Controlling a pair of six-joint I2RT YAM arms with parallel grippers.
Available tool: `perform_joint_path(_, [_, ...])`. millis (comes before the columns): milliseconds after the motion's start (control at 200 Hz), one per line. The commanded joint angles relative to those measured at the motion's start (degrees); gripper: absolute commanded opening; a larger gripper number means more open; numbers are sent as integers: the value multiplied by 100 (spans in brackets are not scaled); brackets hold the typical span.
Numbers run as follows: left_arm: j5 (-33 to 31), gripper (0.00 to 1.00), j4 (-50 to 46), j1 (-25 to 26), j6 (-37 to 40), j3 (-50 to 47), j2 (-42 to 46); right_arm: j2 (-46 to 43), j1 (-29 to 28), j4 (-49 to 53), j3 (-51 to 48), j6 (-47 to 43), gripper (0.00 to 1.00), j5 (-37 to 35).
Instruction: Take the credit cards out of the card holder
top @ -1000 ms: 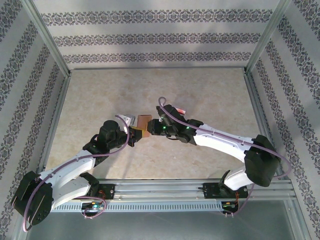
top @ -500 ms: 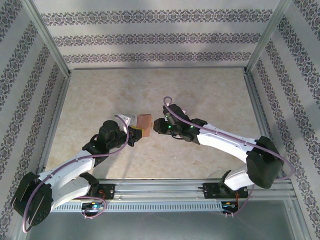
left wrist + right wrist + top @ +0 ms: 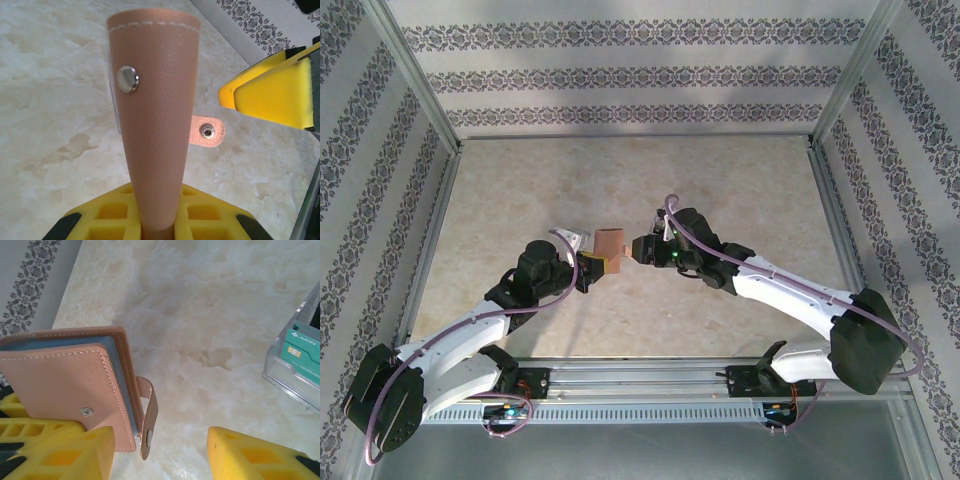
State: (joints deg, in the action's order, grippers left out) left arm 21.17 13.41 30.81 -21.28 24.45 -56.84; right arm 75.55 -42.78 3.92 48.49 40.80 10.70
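Observation:
The card holder point(image 3: 609, 243) is a reddish-brown leather wallet held upright above the table, with my left gripper point(image 3: 592, 268) shut on its lower end. In the left wrist view the card holder point(image 3: 155, 125) rises from between my yellow pads point(image 3: 115, 215), and its snap strap point(image 3: 208, 136) sticks out to the right, unfastened. My right gripper point(image 3: 160, 450) is open just right of the card holder point(image 3: 65, 375). The loose strap point(image 3: 149, 415) hangs between its fingers, close to the left one. Grey-blue inner panels show at the holder's edge. A teal credit card point(image 3: 300, 352) lies in a clear tray.
The clear plastic tray point(image 3: 295, 365) stands on the marble-patterned table just beyond the held wallet, and in the top view the tray point(image 3: 578, 238) lies right of it. Metal frame rails and patterned walls enclose the table.
My right gripper has opened and drawn back a little to the right, away from the card holder's strap. The left gripper still holds the holder in the same place.

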Motion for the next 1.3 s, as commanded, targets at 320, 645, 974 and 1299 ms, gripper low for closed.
perform_joint_path(320, [337,0,276,49,-130,280,103,495,47,-610,12,-226,45,633])
perform_joint_path(645, [703,0,315,39,-169,288,235,458,187,-964,-229,-30,37,720])
perform_joint_path(974, [756,6,177,35,-415,400,63,321,243,-1290,-462,60,17,883])
perform_joint_path(1299, [957,30,34,38,-776,566,-755,163,224,-1180,-540,113,0,842])
